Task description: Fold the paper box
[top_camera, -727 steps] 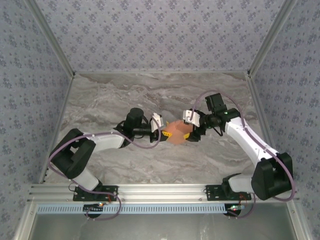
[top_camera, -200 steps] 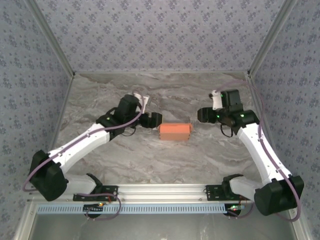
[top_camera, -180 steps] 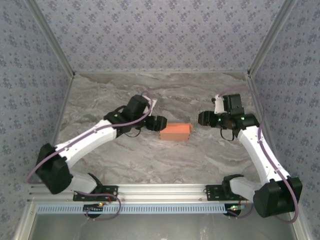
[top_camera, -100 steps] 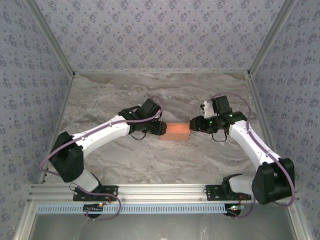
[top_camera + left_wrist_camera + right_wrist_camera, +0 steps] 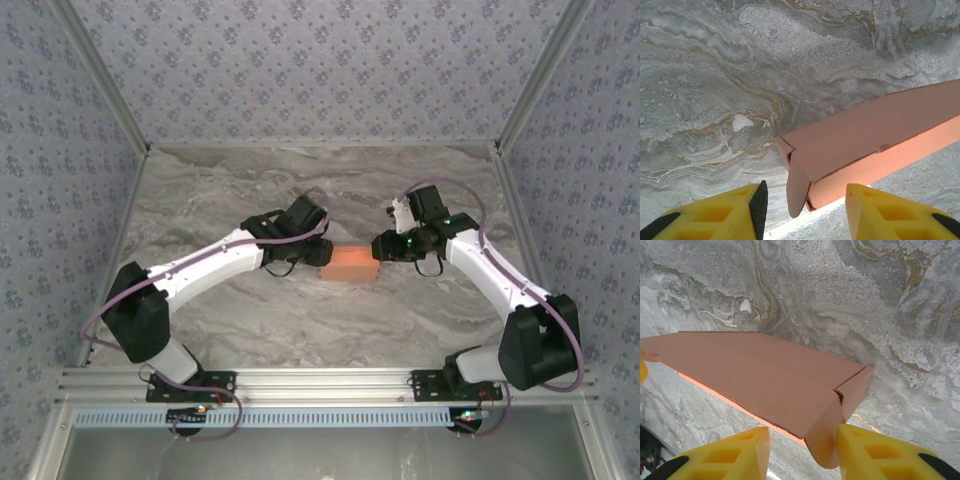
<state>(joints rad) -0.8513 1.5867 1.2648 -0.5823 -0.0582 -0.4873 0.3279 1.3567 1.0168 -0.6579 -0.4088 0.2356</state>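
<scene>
Left hand (image 5: 322, 254) and right hand (image 5: 381, 246) reach inward, jaws parted astride opposite paper box (image 5: 350, 265) ends

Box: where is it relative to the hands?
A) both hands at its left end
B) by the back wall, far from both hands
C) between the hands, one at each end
C: in the top view the box has the left hand at its left end and the right hand at its right end, and each wrist view shows an end flap between open jaws.
</scene>
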